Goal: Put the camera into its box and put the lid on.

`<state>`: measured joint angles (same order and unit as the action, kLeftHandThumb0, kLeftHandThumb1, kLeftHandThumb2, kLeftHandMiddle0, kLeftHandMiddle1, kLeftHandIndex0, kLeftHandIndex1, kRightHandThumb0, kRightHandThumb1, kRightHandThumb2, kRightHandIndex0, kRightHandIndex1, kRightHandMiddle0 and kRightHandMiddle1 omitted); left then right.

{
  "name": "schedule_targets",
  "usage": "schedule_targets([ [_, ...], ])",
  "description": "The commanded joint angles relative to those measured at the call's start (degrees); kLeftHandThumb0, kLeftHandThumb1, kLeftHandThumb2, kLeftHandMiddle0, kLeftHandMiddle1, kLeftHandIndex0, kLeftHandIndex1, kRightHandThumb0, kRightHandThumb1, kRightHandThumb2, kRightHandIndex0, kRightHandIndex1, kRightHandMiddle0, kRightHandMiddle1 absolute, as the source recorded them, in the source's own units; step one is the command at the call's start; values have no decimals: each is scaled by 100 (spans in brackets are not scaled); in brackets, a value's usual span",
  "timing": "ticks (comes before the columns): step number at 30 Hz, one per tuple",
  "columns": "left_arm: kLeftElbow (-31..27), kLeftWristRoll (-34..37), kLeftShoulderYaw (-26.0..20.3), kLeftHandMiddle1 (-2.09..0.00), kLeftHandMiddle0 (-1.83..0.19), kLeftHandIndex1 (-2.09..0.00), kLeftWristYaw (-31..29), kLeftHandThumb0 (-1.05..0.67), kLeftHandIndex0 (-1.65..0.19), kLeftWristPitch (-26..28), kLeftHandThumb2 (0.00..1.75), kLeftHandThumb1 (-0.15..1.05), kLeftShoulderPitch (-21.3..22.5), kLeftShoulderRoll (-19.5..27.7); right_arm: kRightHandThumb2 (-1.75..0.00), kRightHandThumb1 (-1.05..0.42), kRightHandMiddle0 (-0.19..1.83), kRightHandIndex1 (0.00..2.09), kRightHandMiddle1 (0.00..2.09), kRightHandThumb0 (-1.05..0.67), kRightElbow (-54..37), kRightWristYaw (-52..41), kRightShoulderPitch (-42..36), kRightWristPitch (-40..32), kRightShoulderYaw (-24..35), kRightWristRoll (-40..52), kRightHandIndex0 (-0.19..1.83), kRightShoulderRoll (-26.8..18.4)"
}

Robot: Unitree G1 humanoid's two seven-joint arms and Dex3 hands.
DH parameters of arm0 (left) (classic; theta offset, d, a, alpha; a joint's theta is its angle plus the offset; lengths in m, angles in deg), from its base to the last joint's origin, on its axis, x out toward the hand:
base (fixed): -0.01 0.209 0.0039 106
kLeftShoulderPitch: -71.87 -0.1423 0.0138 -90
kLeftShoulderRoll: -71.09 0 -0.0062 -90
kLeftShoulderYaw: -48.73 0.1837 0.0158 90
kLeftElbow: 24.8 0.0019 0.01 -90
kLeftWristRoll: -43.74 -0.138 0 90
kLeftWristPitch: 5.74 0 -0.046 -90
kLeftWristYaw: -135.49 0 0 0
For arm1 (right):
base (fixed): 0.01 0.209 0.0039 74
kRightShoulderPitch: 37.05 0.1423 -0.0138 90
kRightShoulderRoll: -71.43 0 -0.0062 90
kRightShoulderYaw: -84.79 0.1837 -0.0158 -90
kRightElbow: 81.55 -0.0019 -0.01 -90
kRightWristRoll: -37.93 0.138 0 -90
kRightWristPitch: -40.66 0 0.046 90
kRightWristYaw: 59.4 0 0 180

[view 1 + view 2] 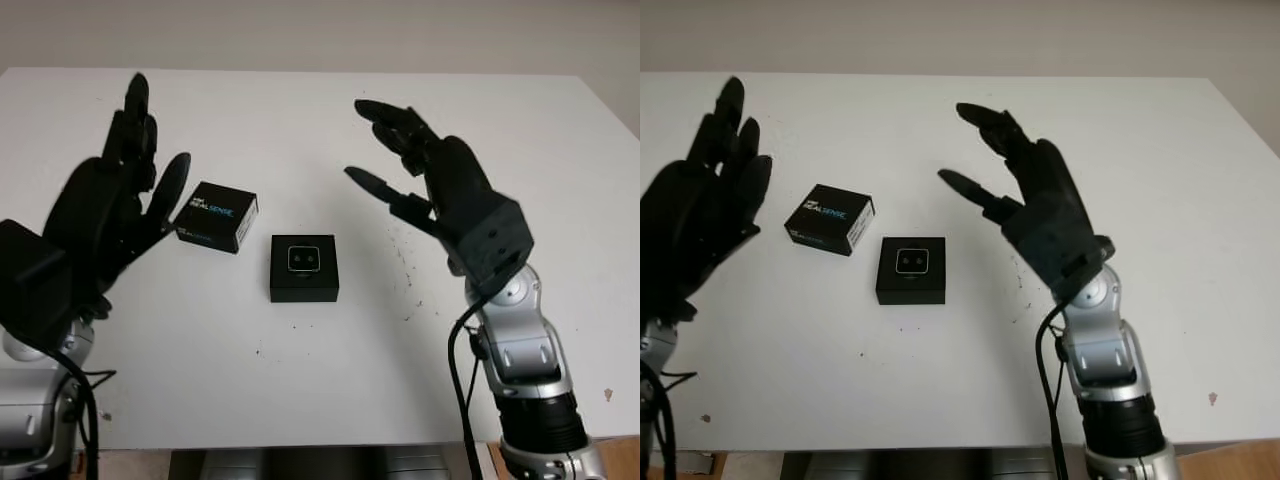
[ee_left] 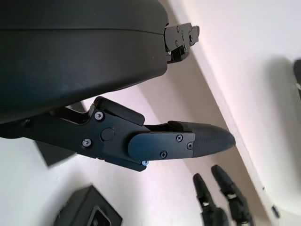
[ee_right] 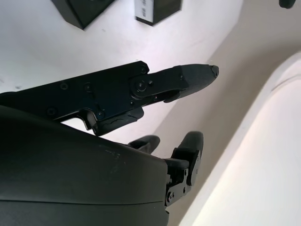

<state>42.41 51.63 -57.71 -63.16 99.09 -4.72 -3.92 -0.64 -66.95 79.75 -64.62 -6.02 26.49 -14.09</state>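
A black open box sits on the middle of the white table, with the small camera lying in it, lens side up. Its black lid, printed with white and blue lettering, lies on the table just to the left and a little farther back. My left hand is raised above the table to the left of the lid, open. My right hand is raised to the right of the box, also open. The box and the lid appear in the wrist views too.
Small dark specks mark the table to the right of the box. The table's front edge runs near the bottom of the head views, with my two arms coming up over it.
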Motion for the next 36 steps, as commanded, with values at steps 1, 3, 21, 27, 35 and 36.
schedule_targets([
  [1, 479, -106, -38, -6, 12, -5, -329, -74, 11, -226, 16, 105, 346, 495, -19, -105, -1, 40, 112, -63, 231, -82, 191, 87, 159, 182, 37, -116],
  [3, 973, -361, 126, -6, 10, -6, -657, -76, 9, -331, 8, 99, 689, 995, -18, -105, -2, 71, 113, -64, 489, -243, 338, 85, 271, 429, 27, -168],
  [21, 4723, -3615, 2868, -10, -16, -12, -1538, -60, -9, -3440, 6, 81, 3501, 2125, -19, -105, -8, 71, 120, -59, 1561, -732, 744, 149, 535, 1192, 3, -475],
  [27, 5467, -4175, 3410, -3, -1, -4, -1878, -72, 4, -3974, 5, 80, 4015, 2005, -19, -105, -9, 70, 121, -59, 1607, -621, 764, 130, 527, 1187, 3, -463],
  [35, 6050, -4538, 3707, -4, 2, -4, -1686, -76, 5, -4218, 5, 79, 4162, 1723, -21, -105, -13, 65, 120, -57, 1604, -670, 779, 252, 570, 1289, 1, -516],
  [36, 6129, -4563, 3726, -4, 2, -4, -1661, -76, 5, -4249, 5, 78, 4175, 1694, -21, -105, -13, 65, 121, -57, 1592, -670, 772, 254, 574, 1297, 1, -517],
])
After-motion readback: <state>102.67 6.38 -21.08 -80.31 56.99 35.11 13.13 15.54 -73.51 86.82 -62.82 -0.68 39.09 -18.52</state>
